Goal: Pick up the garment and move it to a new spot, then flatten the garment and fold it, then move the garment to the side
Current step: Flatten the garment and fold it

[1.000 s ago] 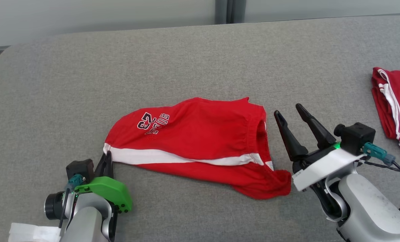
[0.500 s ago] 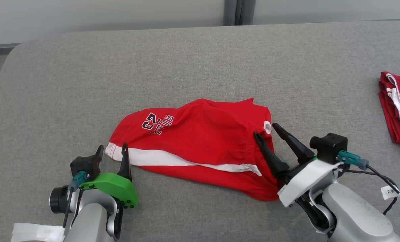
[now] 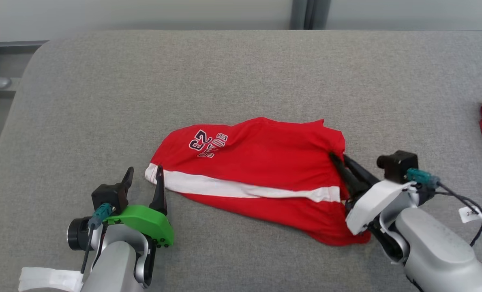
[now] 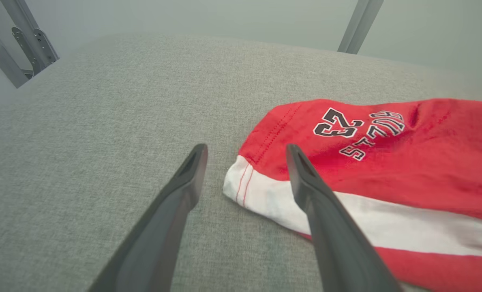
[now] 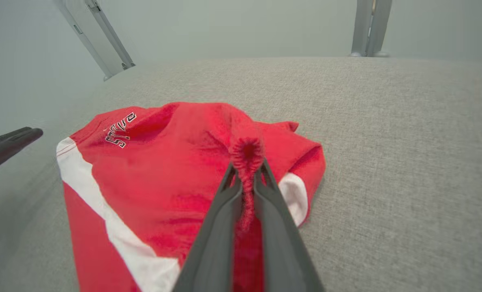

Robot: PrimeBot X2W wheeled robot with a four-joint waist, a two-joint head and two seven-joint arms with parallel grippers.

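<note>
Garment (image 5: 163, 170) waistband between right jaws

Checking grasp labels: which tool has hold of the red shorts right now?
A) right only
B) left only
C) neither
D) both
A: the right tool is pinched shut on a bunched fold of the red shorts, while the left tool stands open at the hem corner.

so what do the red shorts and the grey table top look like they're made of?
Shorts: soft matte knit, probably cotton jersey or a blend. The cloth creases softly, with stitched hems and a gathered waistband. Can't tell if the number is printed or sewn.
Table top: grey woven cloth cover, matte, with a coarse visible weave. Possibly padded, unconfirmed.
</note>
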